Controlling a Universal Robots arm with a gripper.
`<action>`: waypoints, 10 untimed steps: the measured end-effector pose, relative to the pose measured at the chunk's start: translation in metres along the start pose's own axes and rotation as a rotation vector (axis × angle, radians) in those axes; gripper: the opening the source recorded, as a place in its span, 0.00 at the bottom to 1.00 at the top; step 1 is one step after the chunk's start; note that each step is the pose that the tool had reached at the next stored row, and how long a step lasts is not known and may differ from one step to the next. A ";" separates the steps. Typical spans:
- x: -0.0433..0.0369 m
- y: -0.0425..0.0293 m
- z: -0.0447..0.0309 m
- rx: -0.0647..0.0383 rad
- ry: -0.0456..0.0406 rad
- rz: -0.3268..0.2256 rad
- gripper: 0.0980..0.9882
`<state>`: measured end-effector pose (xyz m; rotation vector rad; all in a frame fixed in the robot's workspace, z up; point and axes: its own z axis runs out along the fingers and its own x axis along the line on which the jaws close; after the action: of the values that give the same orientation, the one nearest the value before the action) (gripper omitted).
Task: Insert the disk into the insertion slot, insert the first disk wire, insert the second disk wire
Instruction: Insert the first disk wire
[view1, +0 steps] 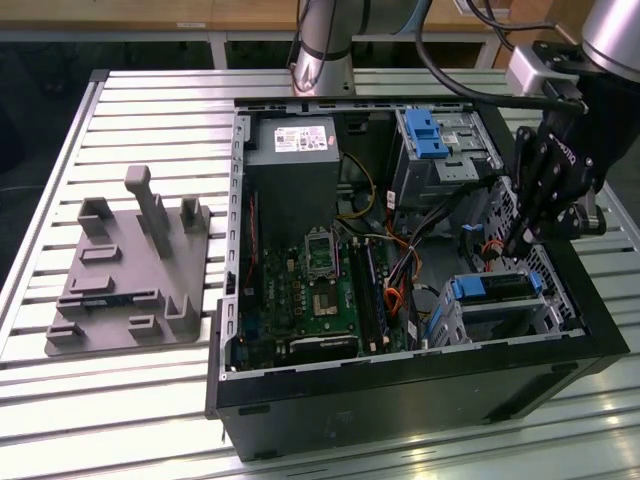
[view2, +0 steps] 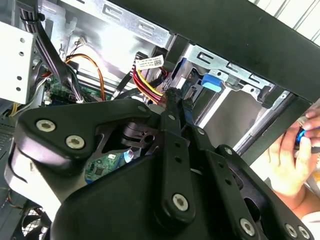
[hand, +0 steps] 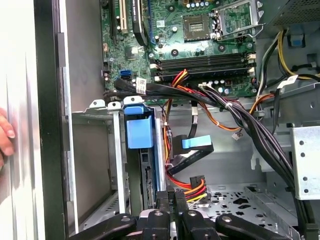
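Disk (view1: 492, 288) sits in the insertion slot (view1: 452, 322), near corner of the computer case (view1: 400, 385), exterior view's right. Gripper (view1: 512, 248) hangs just above, fingers drawn narrow beside red-yellow wires (hand: 192, 187). Whether they pinch anything, I cannot tell.

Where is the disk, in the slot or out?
In. In the exterior view the disk, framed in blue, sits inside the silver slot. The gripper hangs just above it.
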<state>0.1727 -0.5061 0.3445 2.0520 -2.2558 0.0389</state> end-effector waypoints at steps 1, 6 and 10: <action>0.0014 -0.0001 0.0001 -0.001 -0.0099 0.000 0.07; 0.0092 -0.0009 0.0003 -0.003 -0.0391 -0.002 0.07; 0.0162 -0.0015 0.0009 -0.005 -0.0613 -0.003 0.07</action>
<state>0.1727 -0.5224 0.3449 2.0821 -2.2854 -0.0301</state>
